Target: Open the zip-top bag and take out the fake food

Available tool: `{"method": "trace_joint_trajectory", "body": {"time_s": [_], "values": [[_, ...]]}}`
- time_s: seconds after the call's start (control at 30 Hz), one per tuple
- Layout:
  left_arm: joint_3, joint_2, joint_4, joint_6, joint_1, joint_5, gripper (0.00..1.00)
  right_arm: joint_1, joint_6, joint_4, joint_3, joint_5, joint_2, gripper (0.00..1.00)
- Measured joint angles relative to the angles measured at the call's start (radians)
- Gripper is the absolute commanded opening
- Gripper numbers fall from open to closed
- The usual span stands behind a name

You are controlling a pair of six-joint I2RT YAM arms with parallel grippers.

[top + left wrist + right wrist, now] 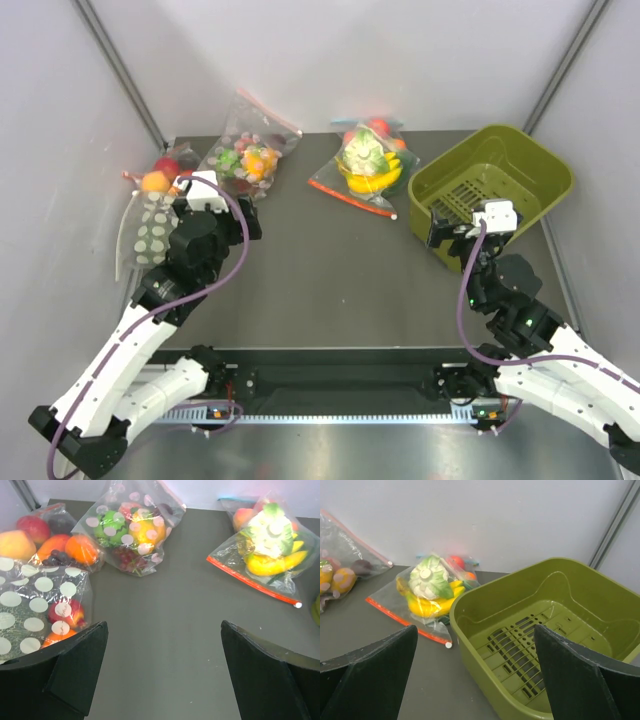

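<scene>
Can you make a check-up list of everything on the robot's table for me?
Surface: dark grey tabletop.
Job's things: clear zip-top bag with red-orange strip, far middle, holding yellow plastic bananas and green-white lettuce head.
Clutter: white-dotted fruit bags far left; olive-green plastic basket right.
Grippers: left tool and right tool open, holding nothing.
Cables: purple cable along each arm.
Surroundings: white walls.

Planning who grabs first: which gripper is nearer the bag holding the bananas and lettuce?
Right. The right gripper hovers by the green bin, just right of the zip-top bag; the left gripper is farther left, beside the white-dotted bag.
</scene>
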Motion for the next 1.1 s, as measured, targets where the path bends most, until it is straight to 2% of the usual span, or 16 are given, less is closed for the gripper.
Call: {"method": "trace_joint_trajectory", "body": {"time_s": [0.27, 0.5, 0.6, 0.8, 0.9, 1.1], "values": [[0.0, 0.012, -0.009, -0.014, 0.0, -0.027, 0.99, 0.0, -0.002, 0.0, 0.0, 0.0, -0.004, 1.0], [-0.047, 0.068, 0.086, -0.022, 0.0, 0.06, 0.99, 0.0, 0.002, -0.005, 0.0, -0.001, -0.008, 1.0], [-0.066, 0.166, 0.169, -0.021, 0.0, 0.119, 0.99, 0.0, 0.007, -0.012, 0.0, -0.001, -0.008, 1.0], [-0.075, 0.463, 0.393, -0.001, 0.0, 0.221, 0.97, 0.0, 0.018, -0.037, 0.0, -0.012, -0.011, 1.0], [-0.037, 0.637, 0.51, 0.016, 0.0, 0.258, 0.96, 0.0, 0.025, -0.05, 0.0, -0.031, -0.026, 0.99], [0.04, 0.858, 0.672, 0.034, 0.014, 0.341, 0.95, 0.0, 0.03, -0.06, 0.0, -0.066, -0.055, 1.0]]}}
